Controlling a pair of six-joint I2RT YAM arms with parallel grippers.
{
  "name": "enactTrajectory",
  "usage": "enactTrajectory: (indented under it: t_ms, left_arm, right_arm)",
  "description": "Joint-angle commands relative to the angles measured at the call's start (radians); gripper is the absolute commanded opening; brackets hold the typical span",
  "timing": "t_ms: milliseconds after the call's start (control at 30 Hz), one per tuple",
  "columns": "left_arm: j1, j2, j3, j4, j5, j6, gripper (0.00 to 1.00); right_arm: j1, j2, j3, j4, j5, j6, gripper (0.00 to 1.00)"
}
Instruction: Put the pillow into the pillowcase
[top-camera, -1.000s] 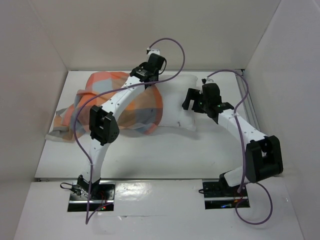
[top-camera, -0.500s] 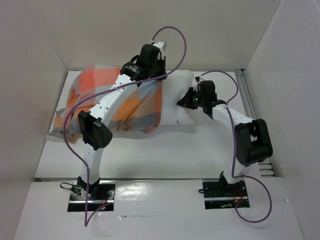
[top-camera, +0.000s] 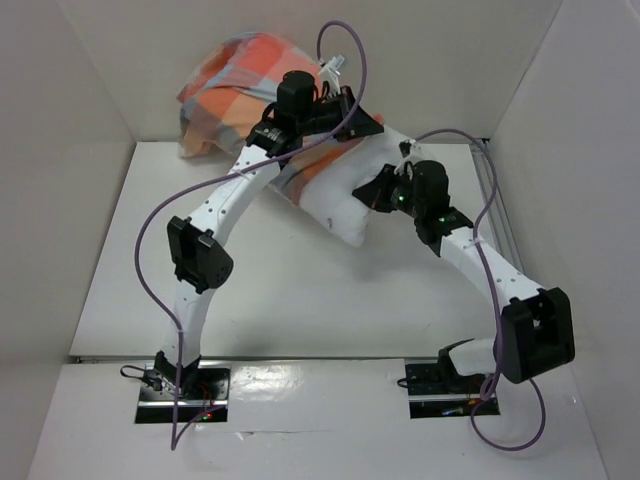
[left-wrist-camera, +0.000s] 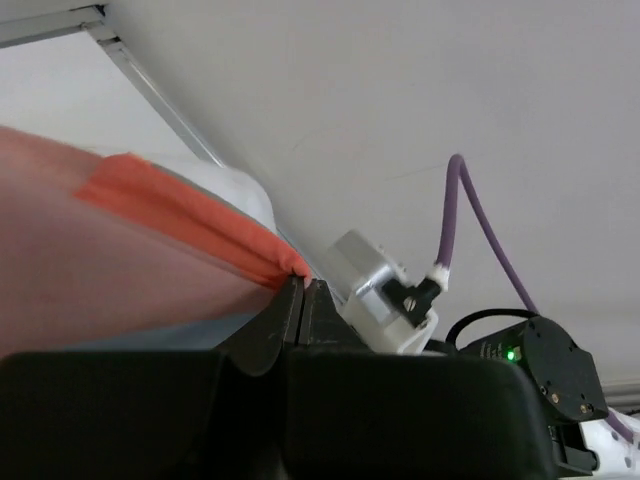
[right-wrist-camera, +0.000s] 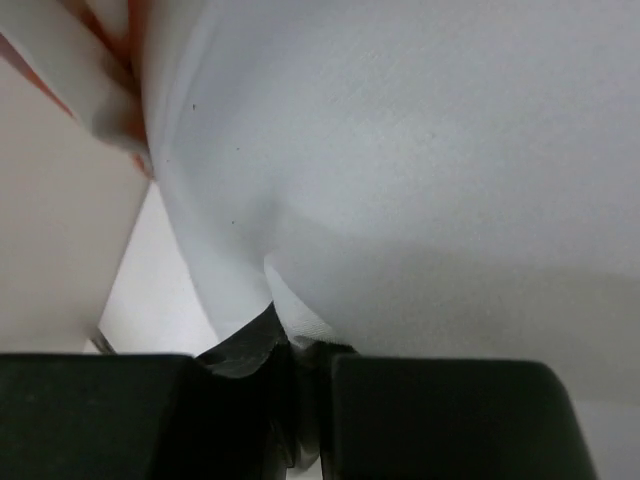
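The checked orange, blue and grey pillowcase (top-camera: 235, 85) hangs bunched in the air against the back wall. My left gripper (top-camera: 370, 121) is shut on its orange hem (left-wrist-camera: 200, 225), which is pinched at the tips (left-wrist-camera: 296, 283). The white pillow (top-camera: 340, 200) slants down out of the case, held up off the table, its upper end hidden in the fabric. My right gripper (top-camera: 377, 190) is shut on a fold of the pillow's right edge. In the right wrist view that white cloth (right-wrist-camera: 400, 150) fills the frame, and a tuck of it sits between the jaws (right-wrist-camera: 297, 345).
White walls box in the table (top-camera: 260, 290) at the back and on both sides. A metal rail (top-camera: 497, 210) runs along the right edge. Purple cables loop over both arms. The right arm's wrist camera (left-wrist-camera: 375, 295) is close to my left fingertips.
The right gripper went from open to shut on the pillow's edge. The left arm rose towards the back wall and lifted the pillowcase off the table, tilting the pillow's far end up.
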Motion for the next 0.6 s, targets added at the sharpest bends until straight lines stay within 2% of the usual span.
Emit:
enactTrajectory:
  t_ms: [0,67,100,133,167,200,267,300,333,367,400,433,467,533,567]
  left_arm:
    - [-0.006,0.001,-0.051,0.06,0.248,-0.111,0.0]
    - [0.003,-0.103,-0.137,0.01,0.117,0.007,0.0]
    - [0.003,-0.128,-0.163,-0.016,0.079,0.039,0.06]
    - [0.003,-0.146,-0.191,-0.072,0.05,0.094,0.17]
    - [0.012,-0.172,-0.2,-0.099,0.013,0.122,0.34]
    - [0.013,-0.183,-0.201,-0.125,-0.005,0.148,0.71]
    - [0.013,-0.211,-0.243,-0.2,-0.078,0.246,0.83]
    - [0.013,-0.229,-0.263,-0.231,-0.135,0.269,0.85]
    - [0.003,-0.28,-0.339,-0.251,-0.19,0.297,0.85]
    - [-0.006,-0.312,-0.392,-0.261,-0.328,0.33,0.85]
    - [-0.015,-0.347,-0.452,-0.262,-0.408,0.331,0.85]
    - [-0.015,-0.428,-0.519,-0.248,-0.476,0.331,0.83]
    - [-0.032,-0.473,-0.679,-0.228,-0.636,0.331,0.8]
    - [-0.076,-0.559,-0.858,-0.141,-0.782,0.322,0.76]
    - [-0.093,-0.637,-1.032,-0.099,-0.827,0.311,0.76]
  right_arm:
    - [0.038,0.012,-0.029,0.072,-0.003,-0.011,0.0]
    - [0.009,0.011,-0.018,0.016,0.014,-0.056,0.0]
    - [-0.006,0.024,-0.006,-0.036,0.025,-0.067,0.0]
    - [-0.037,0.024,0.005,-0.061,0.025,-0.083,0.0]
    - [-0.053,0.039,0.015,-0.096,0.025,-0.084,0.0]
    - [-0.066,0.048,0.015,-0.097,0.025,-0.084,0.0]
    - [-0.126,0.059,0.015,-0.111,0.011,-0.074,0.0]
    - [-0.146,0.059,0.015,-0.111,-0.002,-0.074,0.0]
    - [-0.163,0.071,0.015,-0.111,-0.013,-0.058,0.06]
    - [-0.187,0.086,0.029,-0.124,-0.013,-0.048,0.6]
    - [-0.188,0.1,0.029,-0.146,-0.013,-0.048,0.81]
    - [-0.197,0.1,0.047,-0.166,-0.001,-0.048,0.9]
    - [-0.197,0.1,0.06,-0.192,0.055,-0.036,0.97]
    - [-0.197,0.07,0.074,-0.242,0.124,-0.027,1.0]
    - [-0.197,0.05,0.074,-0.242,0.157,-0.027,1.0]
